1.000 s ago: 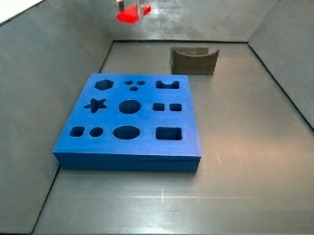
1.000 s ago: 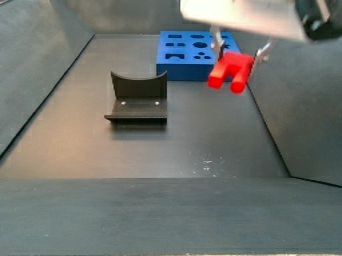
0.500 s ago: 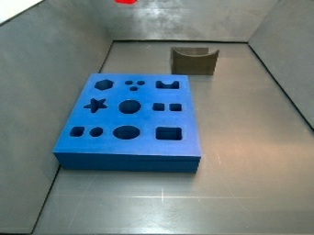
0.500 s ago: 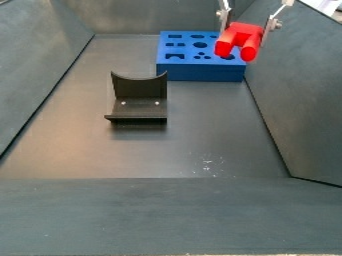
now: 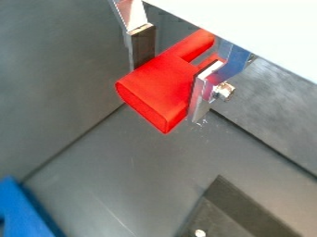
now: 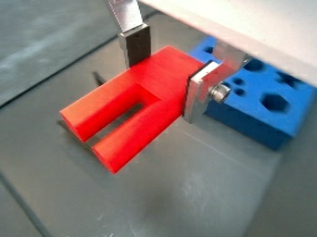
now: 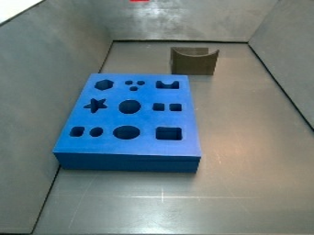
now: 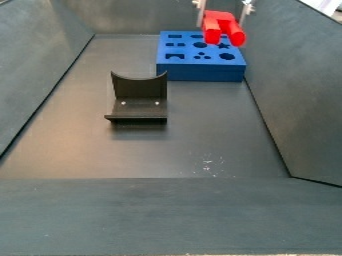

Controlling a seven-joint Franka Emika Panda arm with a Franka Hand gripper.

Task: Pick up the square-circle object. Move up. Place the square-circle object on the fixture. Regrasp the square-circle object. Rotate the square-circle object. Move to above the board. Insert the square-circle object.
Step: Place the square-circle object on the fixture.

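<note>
The square-circle object, a bright red block with two prongs, is clamped between my gripper's silver fingers and hangs high above the floor. Its solid head faces one wrist camera and its prongs face the other. In a side view only a red sliver of the object shows at the top edge. In a side view the object hangs over the blue board, with the gripper mostly cut off. The board lies flat. The fixture stands bare, apart from the board.
Grey walls enclose the dark floor on three sides in both side views. A corner of the board shows beyond the held piece, and another corner of the board shows in a wrist view.
The gripper has risen with the red piece still held. It has almost left the top of one side view, and in the other it has climbed higher over the board.
</note>
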